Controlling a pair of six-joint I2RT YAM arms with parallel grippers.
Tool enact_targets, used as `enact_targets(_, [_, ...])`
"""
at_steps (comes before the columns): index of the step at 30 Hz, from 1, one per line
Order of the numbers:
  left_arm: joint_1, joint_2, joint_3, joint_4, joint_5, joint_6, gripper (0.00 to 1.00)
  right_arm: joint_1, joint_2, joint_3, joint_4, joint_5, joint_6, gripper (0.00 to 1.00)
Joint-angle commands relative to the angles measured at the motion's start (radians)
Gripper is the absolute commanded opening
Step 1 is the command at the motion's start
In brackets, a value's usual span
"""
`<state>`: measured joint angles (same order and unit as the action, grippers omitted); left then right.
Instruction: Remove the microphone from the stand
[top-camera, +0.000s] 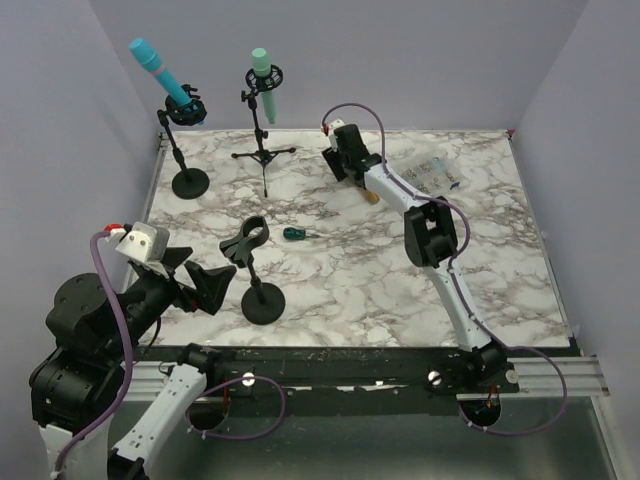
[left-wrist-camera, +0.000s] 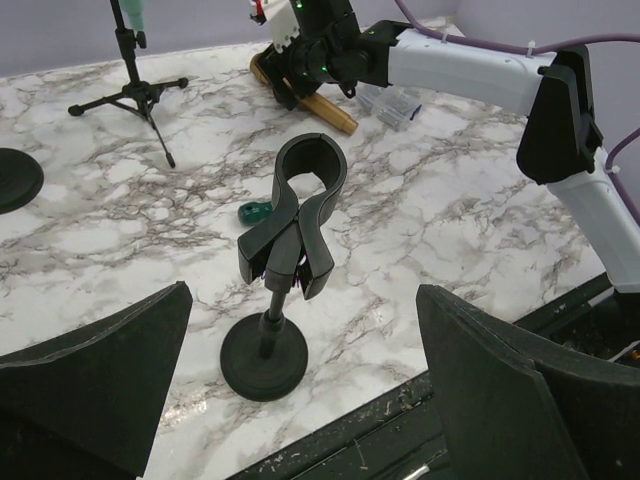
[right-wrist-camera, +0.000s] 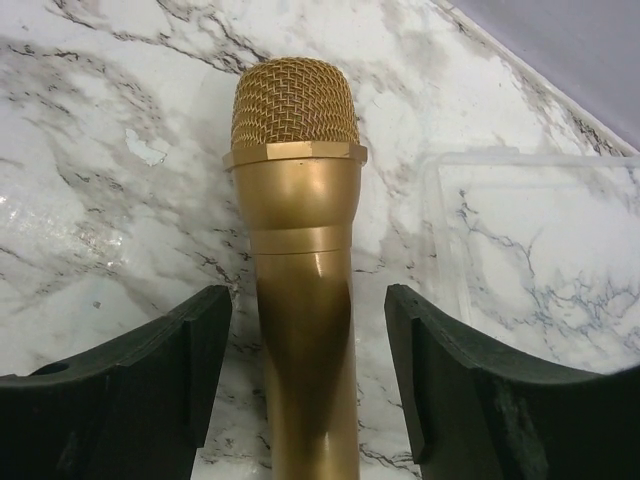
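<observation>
The gold microphone (right-wrist-camera: 300, 250) lies flat on the marble table (top-camera: 330, 290), its mesh head pointing away in the right wrist view. My right gripper (right-wrist-camera: 308, 340) is open and straddles its body, with a gap on each side between pads and microphone. From above, the gripper (top-camera: 345, 160) sits at the back centre and only the microphone's end (top-camera: 372, 197) shows. The empty black stand (top-camera: 255, 270) with its open clip (left-wrist-camera: 300, 215) stands near the front left. My left gripper (left-wrist-camera: 305, 330) is wide open just in front of it, holding nothing.
A blue microphone (top-camera: 160, 68) rests in a round-base stand at the back left. A green microphone (top-camera: 263, 80) hangs in a tripod stand beside it. A small green object (top-camera: 294, 233) lies mid-table. A clear plastic box (top-camera: 430, 177) sits right of the gold microphone.
</observation>
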<state>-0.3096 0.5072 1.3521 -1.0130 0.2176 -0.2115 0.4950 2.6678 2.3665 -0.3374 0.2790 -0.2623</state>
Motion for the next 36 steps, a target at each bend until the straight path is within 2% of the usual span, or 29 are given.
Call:
enact_targets(1, [-0.002,-0.017,0.030,-0.017,0.020,-0.040,0.99,0.001,0.029,-0.006,-0.077,-0.067,0.018,0.73])
enact_targets(5, [-0.002,-0.012,0.036,-0.006,0.044,-0.062,0.99,0.001,0.007,0.004,-0.096,-0.080,0.019,0.82])
enact_targets(9, [-0.002,-0.012,0.038,0.001,0.055,-0.079,0.99,0.000,-0.034,0.038,-0.124,-0.085,0.034,0.99])
enact_targets(14, [-0.002,-0.007,0.045,0.004,0.055,-0.103,0.99,0.004,-0.165,0.046,-0.136,-0.084,0.089,1.00])
enact_targets(18, [-0.002,0.012,0.048,-0.002,0.053,-0.132,0.99,0.009,-0.334,-0.008,-0.160,-0.104,0.210,1.00])
enact_targets(20, [-0.002,0.030,0.044,-0.009,0.041,-0.159,0.99,0.009,-0.465,-0.114,-0.146,-0.162,0.311,1.00])
enact_targets(23, [-0.002,0.055,0.035,-0.009,0.018,-0.214,0.99,0.010,-0.682,-0.415,-0.046,-0.318,0.499,1.00])
enact_targets(26, [-0.002,0.081,0.034,-0.005,0.004,-0.248,0.98,0.011,-0.915,-0.750,0.171,-0.553,0.739,1.00])
enact_targets(28, [-0.002,0.091,0.032,0.005,0.001,-0.269,0.98,0.023,-1.035,-0.970,0.334,-0.658,0.936,1.00])
enact_targets(30, [-0.002,0.091,0.016,0.020,-0.003,-0.288,0.98,0.061,-1.130,-1.118,0.517,-0.743,1.115,1.00])
enact_targets(32, [-0.002,0.087,-0.003,0.038,-0.018,-0.301,0.98,0.123,-1.208,-1.189,0.600,-0.759,1.238,1.00])
enact_targets(36, [0.000,0.088,-0.034,0.077,-0.064,-0.327,0.98,0.334,-1.349,-1.220,0.534,-0.551,1.307,0.99])
